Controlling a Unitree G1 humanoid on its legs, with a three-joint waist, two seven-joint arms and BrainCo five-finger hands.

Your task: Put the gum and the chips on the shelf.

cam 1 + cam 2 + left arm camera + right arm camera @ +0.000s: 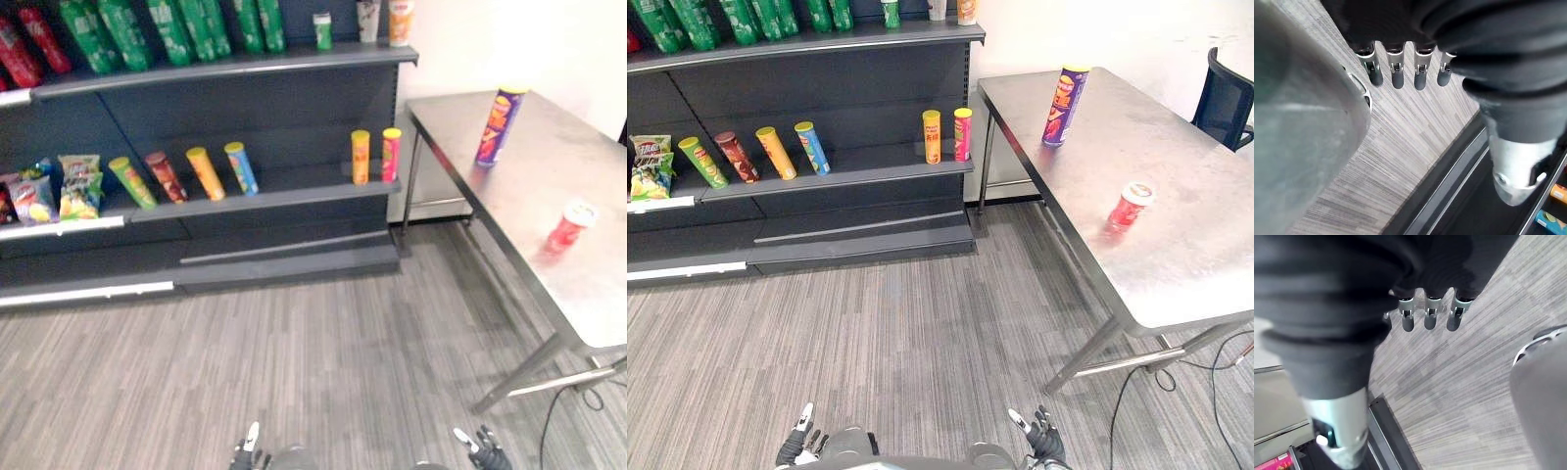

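Right eye view, looking down: left hand (795, 446) and right hand (1046, 441) hang low over the grey striped floor (921, 333), fingers straight, holding nothing. A purple chips can (1064, 106) stands upright near the far edge of the steel tabletop (1195, 255). The red, white-lidded gum tub (1130, 206) sits mid-tabletop. Their print is too small to read. Snack cans (774, 152) line the dark shelf (862, 168) nearby.

The place looks like a small shop, or a room arranged as one. A dark shelf unit (843, 93) with white price strips (661, 205) on its edges carries goods in rows: tall snack cans (776, 153), bags of crisps (649, 164), green bottles (745, 18). Beside it a steel table (1176, 255) stands on a grey striped floor (921, 333).
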